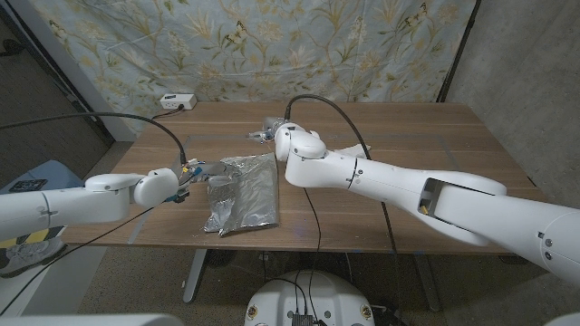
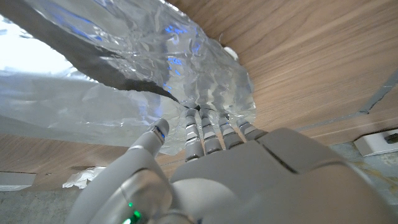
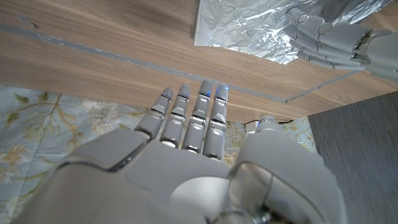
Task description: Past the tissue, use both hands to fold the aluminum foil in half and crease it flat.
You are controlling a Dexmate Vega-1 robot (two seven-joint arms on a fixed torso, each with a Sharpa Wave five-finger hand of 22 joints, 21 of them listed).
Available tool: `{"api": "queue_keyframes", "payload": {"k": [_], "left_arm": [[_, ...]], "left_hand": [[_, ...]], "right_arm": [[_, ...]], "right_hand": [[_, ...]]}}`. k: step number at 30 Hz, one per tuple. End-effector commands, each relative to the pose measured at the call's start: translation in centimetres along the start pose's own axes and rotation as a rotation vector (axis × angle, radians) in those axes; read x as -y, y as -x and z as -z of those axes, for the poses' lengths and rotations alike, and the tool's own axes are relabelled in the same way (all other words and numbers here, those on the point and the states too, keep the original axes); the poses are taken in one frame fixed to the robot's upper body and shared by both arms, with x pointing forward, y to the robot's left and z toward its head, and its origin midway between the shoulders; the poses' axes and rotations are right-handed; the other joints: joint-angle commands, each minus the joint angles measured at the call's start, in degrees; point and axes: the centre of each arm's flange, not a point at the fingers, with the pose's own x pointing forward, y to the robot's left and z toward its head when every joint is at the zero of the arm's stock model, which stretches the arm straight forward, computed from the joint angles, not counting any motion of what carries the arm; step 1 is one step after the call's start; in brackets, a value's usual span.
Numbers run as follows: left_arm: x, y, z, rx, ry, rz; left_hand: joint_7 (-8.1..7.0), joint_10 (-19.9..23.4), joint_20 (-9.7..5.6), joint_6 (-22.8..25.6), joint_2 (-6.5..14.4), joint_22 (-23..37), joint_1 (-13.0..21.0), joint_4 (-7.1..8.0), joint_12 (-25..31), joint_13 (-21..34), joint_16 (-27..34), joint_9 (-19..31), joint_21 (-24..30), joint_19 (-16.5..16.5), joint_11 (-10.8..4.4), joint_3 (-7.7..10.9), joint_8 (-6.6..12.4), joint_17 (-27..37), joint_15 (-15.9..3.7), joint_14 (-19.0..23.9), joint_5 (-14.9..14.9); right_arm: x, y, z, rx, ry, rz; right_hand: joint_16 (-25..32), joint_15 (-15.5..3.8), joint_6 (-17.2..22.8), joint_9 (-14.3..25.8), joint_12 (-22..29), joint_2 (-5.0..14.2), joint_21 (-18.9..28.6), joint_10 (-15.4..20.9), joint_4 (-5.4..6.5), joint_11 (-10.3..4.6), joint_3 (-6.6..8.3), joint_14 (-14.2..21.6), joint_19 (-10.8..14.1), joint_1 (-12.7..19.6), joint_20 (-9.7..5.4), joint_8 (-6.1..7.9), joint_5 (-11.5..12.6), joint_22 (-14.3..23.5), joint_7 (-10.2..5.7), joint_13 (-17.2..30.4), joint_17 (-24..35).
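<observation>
Head view: foil (image 1: 243, 192) lies mid-table; left hand (image 1: 186, 176) touches its raised left edge. Right hand (image 1: 299, 145), fingers extended, holds nothing. Carry the edge across squarely, then press.

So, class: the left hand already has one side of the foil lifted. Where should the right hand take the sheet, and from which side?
Probably the free right edge of the aluminum foil, reached from the robot's right. That edge lies flat and unobstructed on the table, opposite the side the left hand touches. The right hand is open with straight fingers.
</observation>
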Motion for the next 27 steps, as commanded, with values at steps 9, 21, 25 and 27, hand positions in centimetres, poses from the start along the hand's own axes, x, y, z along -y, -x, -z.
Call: {"api": "queue_keyframes", "payload": {"k": [9,21,25,27], "left_arm": [[0.1,-0.7,-0.3,0.015,0.014,0.015],[-0.1,-0.8,-0.4,0.012,0.016,0.02],[-0.1,-0.8,-0.4,0.011,0.018,0.021],[-0.1,-0.9,-0.4,0.013,0.019,0.02]], "left_hand": [[-0.03,0.4,0.02,0.4,0.0,0.1,0.4,0.04,0.3,0.2,0.0,0.3,0.4,0.4,0.04,-0.22,0.22,0.0,-0.21,0.5,-0.3],[-0.02,0.4,-0.05,0.4,0.0,0.1,0.5,-0.01,0.3,0.2,0.0,0.3,0.4,0.4,0.12,-0.18,0.19,0.0,-0.2,0.5,-0.3],[-0.03,0.4,-0.06,0.4,0.0,0.1,0.5,-0.03,0.2,0.2,-0.1,0.3,0.4,0.4,0.08,-0.19,0.19,0.0,-0.18,0.5,-0.3],[-0.02,0.4,-0.05,0.4,0.0,0.1,0.5,0.0,0.2,0.2,-0.1,0.3,0.3,0.4,0.05,-0.22,0.2,0.0,-0.15,0.5,-0.3]], "right_arm": [[-2.8,0.6,0.0,0.092,0.175,0.067],[-4.2,0.1,2.1,0.139,0.225,0.126],[-4.5,-0.2,2.4,0.15,0.259,0.131],[-4.7,-0.4,2.5,0.161,0.266,0.129]], "right_hand": [[-0.6,-0.13,-5.7,-0.1,-4.2,1.23,-0.2,-6.4,4.4,-0.95,-1.73,-7.2,-5.2,-8.8,-1.11,-0.24,1.6,0.2,-0.67,-1.0,0.2],[-0.2,0.16,-10.5,0.0,-4.6,2.41,0.1,-11.1,6.75,-0.92,-3.5,-11.2,-8.2,-17.3,-2.48,-0.48,2.0,0.4,-0.22,-1.1,0.4],[-0.4,0.05,-12.3,0.0,-4.6,2.6,0.1,-12.7,6.82,-0.57,-3.97,-13.0,-9.1,-20.5,-2.79,-0.53,2.3,0.4,0.13,-1.1,0.4],[-0.4,-0.02,-13.3,-0.1,-4.6,2.64,0.1,-13.8,6.76,-0.48,-4.07,-13.8,-9.5,-21.7,-2.85,-0.56,2.5,0.4,0.27,-1.2,0.3]]}}
